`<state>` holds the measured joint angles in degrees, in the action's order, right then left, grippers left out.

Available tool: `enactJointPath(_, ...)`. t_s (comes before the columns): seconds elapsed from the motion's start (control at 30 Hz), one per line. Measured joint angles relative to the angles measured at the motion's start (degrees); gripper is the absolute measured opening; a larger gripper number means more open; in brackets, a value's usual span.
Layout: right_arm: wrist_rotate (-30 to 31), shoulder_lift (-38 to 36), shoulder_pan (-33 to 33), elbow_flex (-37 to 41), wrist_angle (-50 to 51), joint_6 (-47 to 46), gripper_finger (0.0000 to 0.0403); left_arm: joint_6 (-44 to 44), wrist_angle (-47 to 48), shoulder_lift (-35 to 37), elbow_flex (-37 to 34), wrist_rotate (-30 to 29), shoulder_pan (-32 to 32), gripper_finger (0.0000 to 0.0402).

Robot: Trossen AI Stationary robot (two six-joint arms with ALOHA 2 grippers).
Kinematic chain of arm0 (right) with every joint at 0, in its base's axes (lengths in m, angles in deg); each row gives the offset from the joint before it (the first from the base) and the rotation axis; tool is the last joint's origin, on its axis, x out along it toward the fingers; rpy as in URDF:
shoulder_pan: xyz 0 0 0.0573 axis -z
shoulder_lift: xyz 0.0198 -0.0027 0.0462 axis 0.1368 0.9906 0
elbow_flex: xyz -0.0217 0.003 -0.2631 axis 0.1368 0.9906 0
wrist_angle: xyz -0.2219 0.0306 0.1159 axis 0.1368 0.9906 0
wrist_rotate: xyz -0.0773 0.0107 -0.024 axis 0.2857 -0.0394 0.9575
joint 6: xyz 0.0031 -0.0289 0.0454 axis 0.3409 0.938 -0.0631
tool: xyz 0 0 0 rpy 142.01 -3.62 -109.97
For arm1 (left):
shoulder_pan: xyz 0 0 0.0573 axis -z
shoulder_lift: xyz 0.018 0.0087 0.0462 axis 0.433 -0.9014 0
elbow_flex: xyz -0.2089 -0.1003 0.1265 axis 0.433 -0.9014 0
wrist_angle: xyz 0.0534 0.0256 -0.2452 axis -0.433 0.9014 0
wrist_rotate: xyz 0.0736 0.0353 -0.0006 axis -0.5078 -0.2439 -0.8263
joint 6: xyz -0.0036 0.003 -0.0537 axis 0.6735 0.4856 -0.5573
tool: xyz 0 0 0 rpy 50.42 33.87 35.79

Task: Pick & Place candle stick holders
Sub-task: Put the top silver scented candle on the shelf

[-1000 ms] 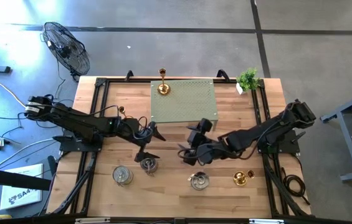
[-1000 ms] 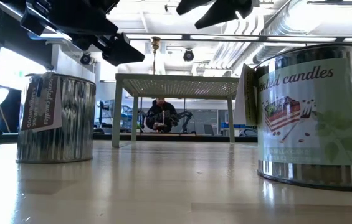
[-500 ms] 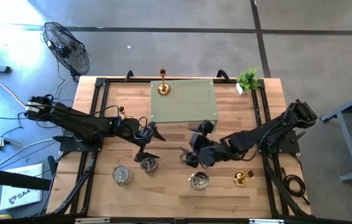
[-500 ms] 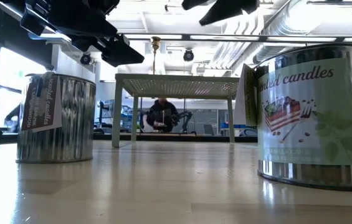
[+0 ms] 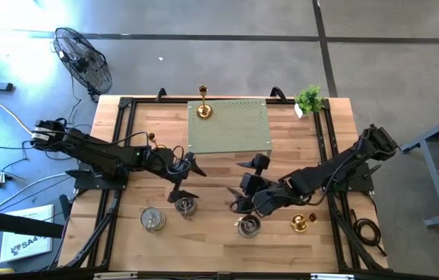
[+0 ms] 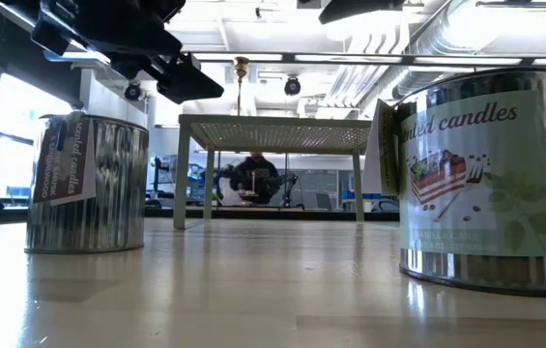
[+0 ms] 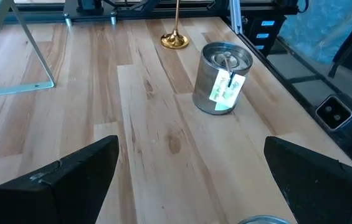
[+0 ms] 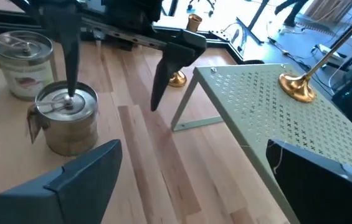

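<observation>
Between the earlier frames and this one, only the right gripper (image 5: 244,208) had moved, shifting slightly toward the table's near edge, still well above the height of a silvery tin holder (image 5: 249,225); its fingers stood spread wide, holding nothing. A gold brass holder (image 5: 302,223) stood just beside that tin, on the side toward the right arm's base. The left gripper (image 5: 186,180) had kept its place, fingers likewise apart and empty, directly over a second tin (image 5: 185,206), with a third tin (image 5: 153,219) near it toward the table edge. Another brass holder (image 5: 203,108) stood on the green perforated shelf (image 5: 230,128), well apart from both grippers. Judged risks: a finger landing on the tin's rim could tip it, and the smooth metal wall could slip from a shallow grip or be knocked into the neighbouring brass holder.
</observation>
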<state>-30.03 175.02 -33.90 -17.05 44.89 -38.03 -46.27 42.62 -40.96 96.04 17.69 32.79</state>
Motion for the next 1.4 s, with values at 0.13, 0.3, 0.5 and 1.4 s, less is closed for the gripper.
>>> enactJointPath(0.13,0.2,0.0,0.0,0.0,1.4,-0.9,0.0390,-6.2,4.0,0.8,0.0,-0.4,0.0,0.0396)
enactJointPath(0.3,0.9,0.0,0.7,0.0,3.5,-1.2,0.0392,-2.2,21.9,3.1,3.9,3.1,0.1,0.0396)
enactJointPath(0.5,0.2,0.0,1.8,0.4,4.1,-1.6,0.0391,-1.2,44.6,4.3,11.7,-5.4,4.1,0.0396)
enactJointPath(1.4,-3.4,0.1,1.6,0.4,2.8,-2.9,0.0390,-5.0,41.7,3.7,8.5,-14.5,15.8,0.0396)
